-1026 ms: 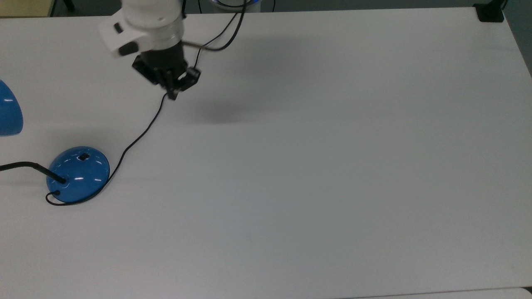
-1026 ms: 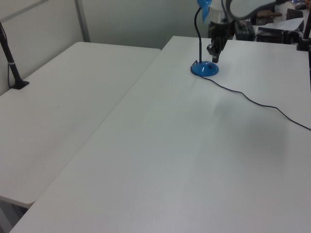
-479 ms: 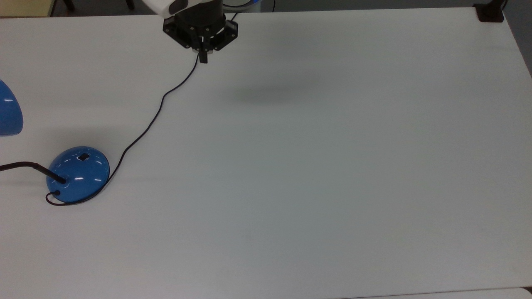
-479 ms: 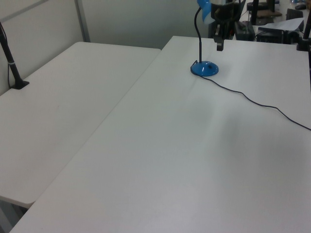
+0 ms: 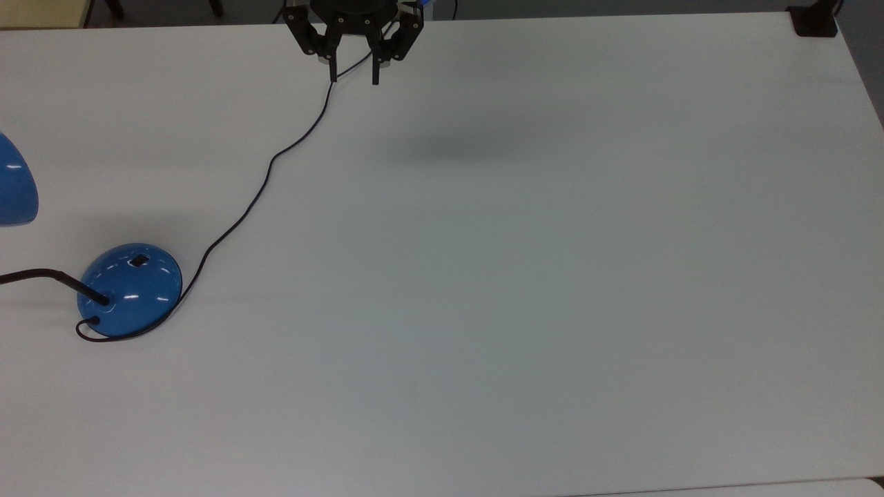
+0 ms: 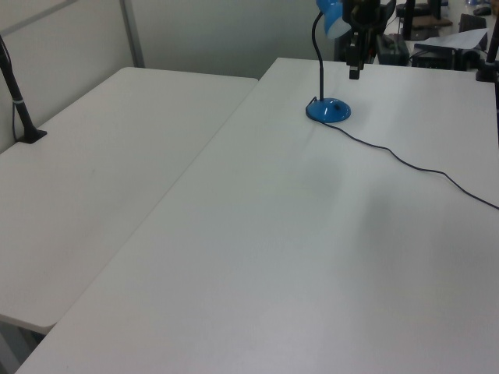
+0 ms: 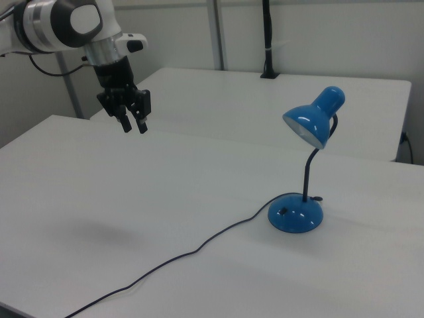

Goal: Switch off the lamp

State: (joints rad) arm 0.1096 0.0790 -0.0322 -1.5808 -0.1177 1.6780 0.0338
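glossy blue dome-based desk lamp [image 7: 296,212] upright, shade unlit, black cord [image 5: 259,193] trailing | black two-finger gripper [image 5: 353,74] fingers apart, empty, well away above white table [image 5: 552,276]

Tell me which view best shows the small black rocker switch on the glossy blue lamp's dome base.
The top view: the small black rocker switch sits unobstructed on the glossy blue dome base. The right view shows it as a dark mark on the base's side; in the left view it is only a tiny speck.

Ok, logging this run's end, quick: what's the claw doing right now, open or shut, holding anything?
Claw: open, holding nothing, up in the air away from the lamp.
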